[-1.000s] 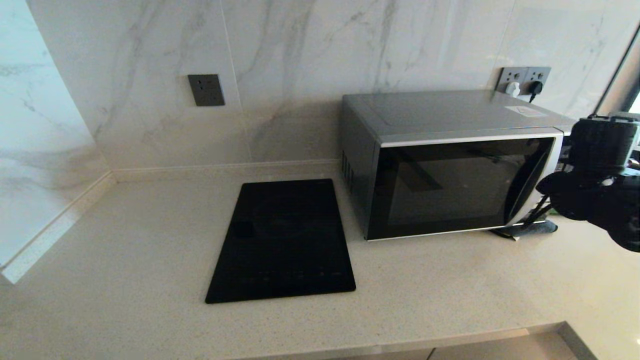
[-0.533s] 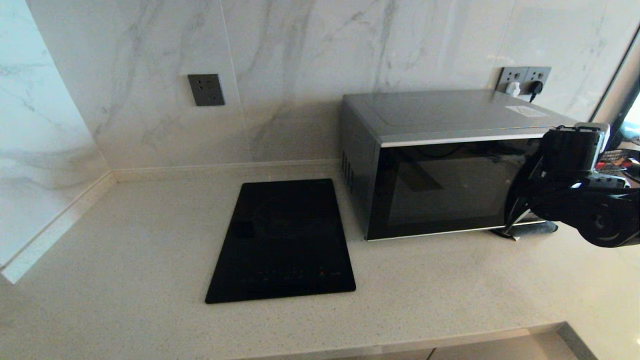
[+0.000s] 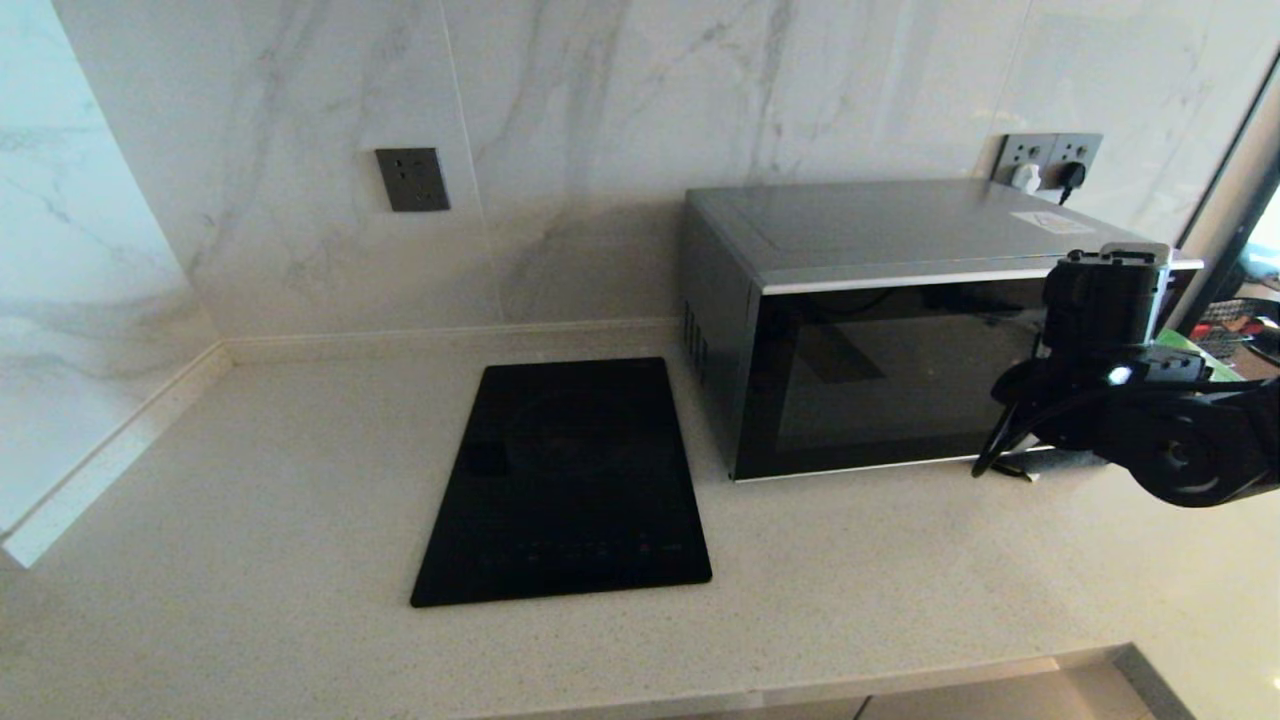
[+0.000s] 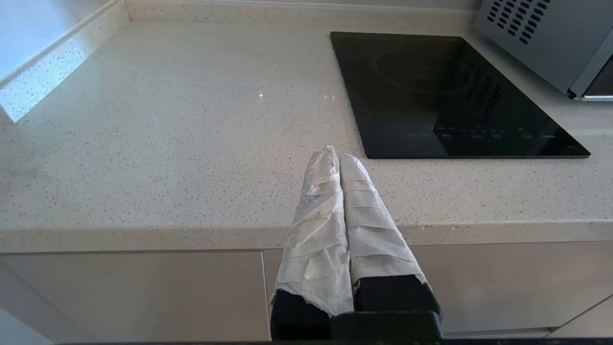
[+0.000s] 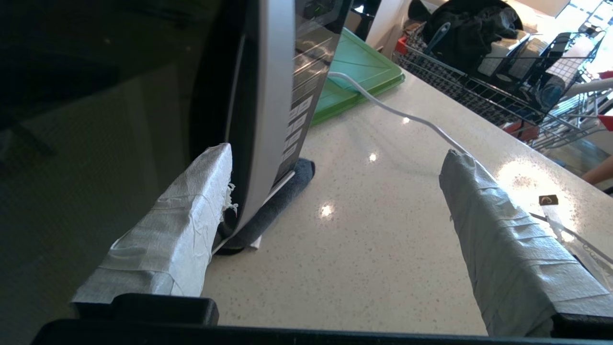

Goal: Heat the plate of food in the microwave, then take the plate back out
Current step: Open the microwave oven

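Right gripper (image 5: pixel 335 177) spread wide at microwave (image 3: pixel 880 330) handle, partly hidden in head view; left gripper (image 4: pixel 337 160) pressed together.

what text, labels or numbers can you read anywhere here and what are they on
No text can be read.
microwave button panel: markings too blurred to read.
Sticker on the microwave's top: too small to read.
Black cooktop control strip: faint marks and a mirrored reflection, not legible.
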Robot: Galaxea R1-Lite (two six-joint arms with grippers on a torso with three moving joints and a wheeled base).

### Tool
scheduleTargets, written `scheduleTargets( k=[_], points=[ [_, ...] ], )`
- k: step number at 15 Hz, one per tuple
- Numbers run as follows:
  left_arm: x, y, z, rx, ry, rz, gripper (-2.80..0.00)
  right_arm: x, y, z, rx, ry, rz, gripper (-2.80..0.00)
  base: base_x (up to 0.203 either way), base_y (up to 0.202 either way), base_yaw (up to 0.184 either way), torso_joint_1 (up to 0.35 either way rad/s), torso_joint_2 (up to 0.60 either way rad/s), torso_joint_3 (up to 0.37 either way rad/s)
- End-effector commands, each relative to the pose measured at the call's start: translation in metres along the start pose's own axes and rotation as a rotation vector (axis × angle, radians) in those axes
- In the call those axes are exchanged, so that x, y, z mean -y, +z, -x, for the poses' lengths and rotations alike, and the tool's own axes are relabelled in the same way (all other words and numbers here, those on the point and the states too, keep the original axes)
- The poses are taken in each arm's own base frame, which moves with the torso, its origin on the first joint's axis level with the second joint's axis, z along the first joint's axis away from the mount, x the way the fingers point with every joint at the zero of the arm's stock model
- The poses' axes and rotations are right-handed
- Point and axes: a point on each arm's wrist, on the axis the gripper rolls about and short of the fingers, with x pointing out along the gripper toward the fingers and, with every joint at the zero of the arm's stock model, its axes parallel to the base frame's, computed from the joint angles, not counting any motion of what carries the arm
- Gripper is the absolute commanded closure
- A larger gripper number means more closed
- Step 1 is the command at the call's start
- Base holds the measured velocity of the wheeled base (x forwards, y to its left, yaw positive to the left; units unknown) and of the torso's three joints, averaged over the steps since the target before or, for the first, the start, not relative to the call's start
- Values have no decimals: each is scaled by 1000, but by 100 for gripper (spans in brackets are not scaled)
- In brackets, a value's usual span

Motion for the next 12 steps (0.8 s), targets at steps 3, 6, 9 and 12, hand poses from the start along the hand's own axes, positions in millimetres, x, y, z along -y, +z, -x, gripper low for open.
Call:
scheduleTargets(
  k=[3, 6, 9, 12],
  points=[
    [0, 0, 0, -1, 2, 1, 0, -15, -15, -6, -15, -2, 31, -280, 0, 0, 0, 0, 0, 0],
    [0, 0, 0, -1, 2, 1, 0, -21, -24, -17, -28, -18, 48, -280, 0, 0, 0, 0, 0, 0],
    [0, 0, 0, 0, 2, 1, 0, -26, -27, -24, -32, -28, 50, -280, 0, 0, 0, 0, 0, 0],
    [0, 0, 0, -1, 2, 1, 0, -29, -29, -30, -33, -38, 49, -280, 0, 0, 0, 0, 0, 0]
  ],
)
